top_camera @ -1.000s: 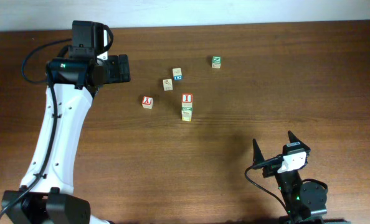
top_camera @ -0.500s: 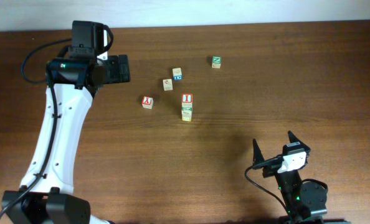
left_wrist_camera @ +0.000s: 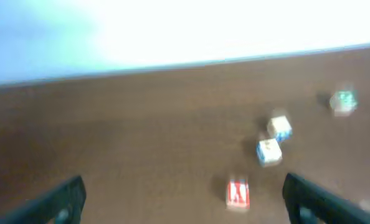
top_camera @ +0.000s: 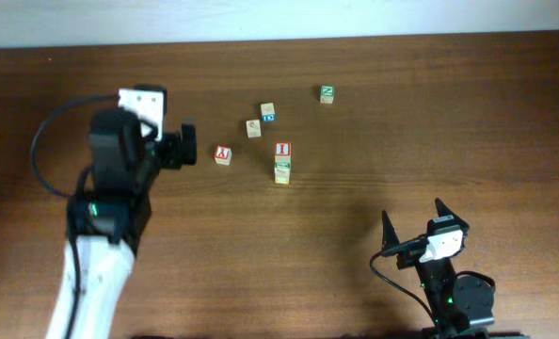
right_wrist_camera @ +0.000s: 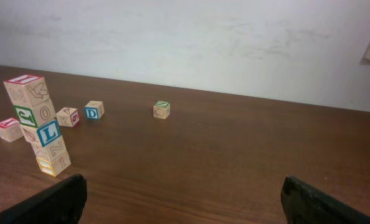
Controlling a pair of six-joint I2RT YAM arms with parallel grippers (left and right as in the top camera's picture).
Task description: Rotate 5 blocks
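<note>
Since the earlier frame the left gripper (top_camera: 186,152) has dropped from upper left to mid-left of the overhead view, jaws spread and empty, near the red Y block (top_camera: 223,154). The stacked blocks (top_camera: 281,162) stand unmoved at centre. The right gripper (top_camera: 413,213) stays lower right, spread wide, empty.

Seen from overhead, the stack (top_camera: 281,162) is showing its red-lettered top face, with a green-lettered face below it. The pale cube (top_camera: 253,128) up-left of the stack is appearing too small to read. Blur is smearing the left wrist view, leaving the red-faced cube (left_wrist_camera: 238,193) illegible. The bottom edge is cropping the left arm (top_camera: 87,273).
</note>
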